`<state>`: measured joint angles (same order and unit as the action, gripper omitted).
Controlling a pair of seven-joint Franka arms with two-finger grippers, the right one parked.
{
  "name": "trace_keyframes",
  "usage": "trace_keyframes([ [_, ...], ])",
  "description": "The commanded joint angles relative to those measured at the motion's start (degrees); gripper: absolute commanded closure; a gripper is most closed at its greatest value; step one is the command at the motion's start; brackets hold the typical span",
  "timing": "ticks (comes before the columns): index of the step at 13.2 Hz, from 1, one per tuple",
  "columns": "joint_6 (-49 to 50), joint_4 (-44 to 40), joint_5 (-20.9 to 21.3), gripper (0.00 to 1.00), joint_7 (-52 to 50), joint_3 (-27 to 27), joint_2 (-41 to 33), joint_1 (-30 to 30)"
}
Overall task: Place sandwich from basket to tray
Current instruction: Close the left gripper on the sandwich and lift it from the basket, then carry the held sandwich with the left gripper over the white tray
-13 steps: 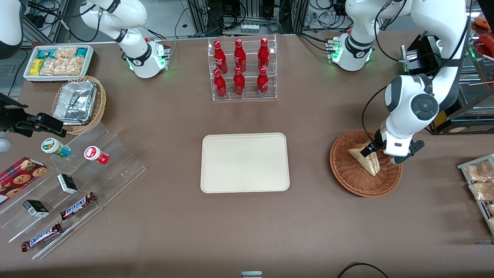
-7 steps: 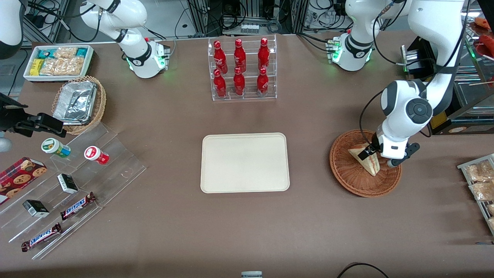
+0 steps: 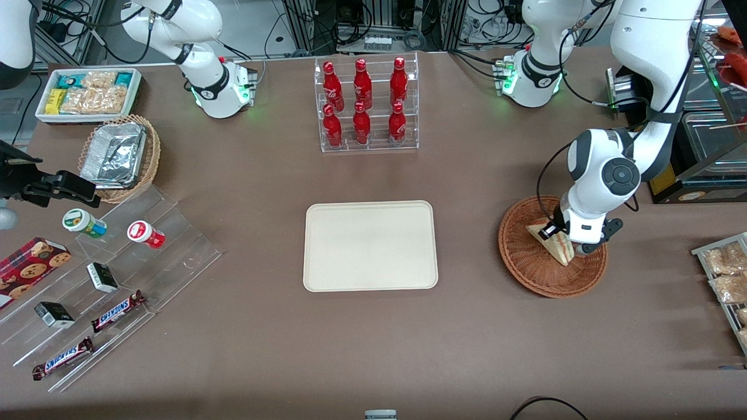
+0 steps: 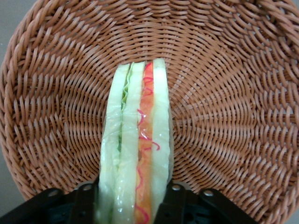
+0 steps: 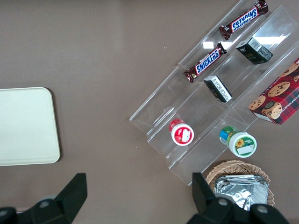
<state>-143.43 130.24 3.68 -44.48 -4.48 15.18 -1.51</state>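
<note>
The sandwich point(image 3: 553, 244) point(image 4: 135, 126), a pale wedge with green and red filling, stands on edge in the reddish-brown wicker basket point(image 3: 525, 265) point(image 4: 224, 93) toward the working arm's end of the table. My left gripper point(image 3: 563, 238) point(image 4: 130, 205) is down in the basket, shut on the sandwich. Its black fingers point(image 4: 174, 200) press against the two bread faces. The sandwich still rests on the basket floor. The cream tray point(image 3: 370, 245) point(image 5: 23, 126) lies flat in the middle of the table with nothing on it.
A clear rack of red bottles point(image 3: 365, 105) stands farther from the front camera than the tray. Toward the parked arm's end are stepped acrylic shelves point(image 3: 117, 280) with snacks, a pale basket of foil containers point(image 3: 119, 154) and a white bin point(image 3: 87, 93). A wire rack of packets point(image 3: 726, 274) sits beside the basket.
The left arm has shifted toward the tray's side and lowered, bringing the gripper over the sandwich. The sandwich and basket have not moved.
</note>
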Motion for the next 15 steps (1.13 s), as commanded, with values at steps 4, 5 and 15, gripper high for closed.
trace_keyframes([
  [4, 12.08, -5.50, 1.77, 1.00, 3.50, -0.09, -3.84, -2.53],
  [5, 16.65, -8.22, 2.03, 1.00, 4.48, -0.09, -4.19, -3.93],
  [15, 25.13, -25.44, 0.72, 1.00, 6.95, -0.35, 4.66, -26.42],
])
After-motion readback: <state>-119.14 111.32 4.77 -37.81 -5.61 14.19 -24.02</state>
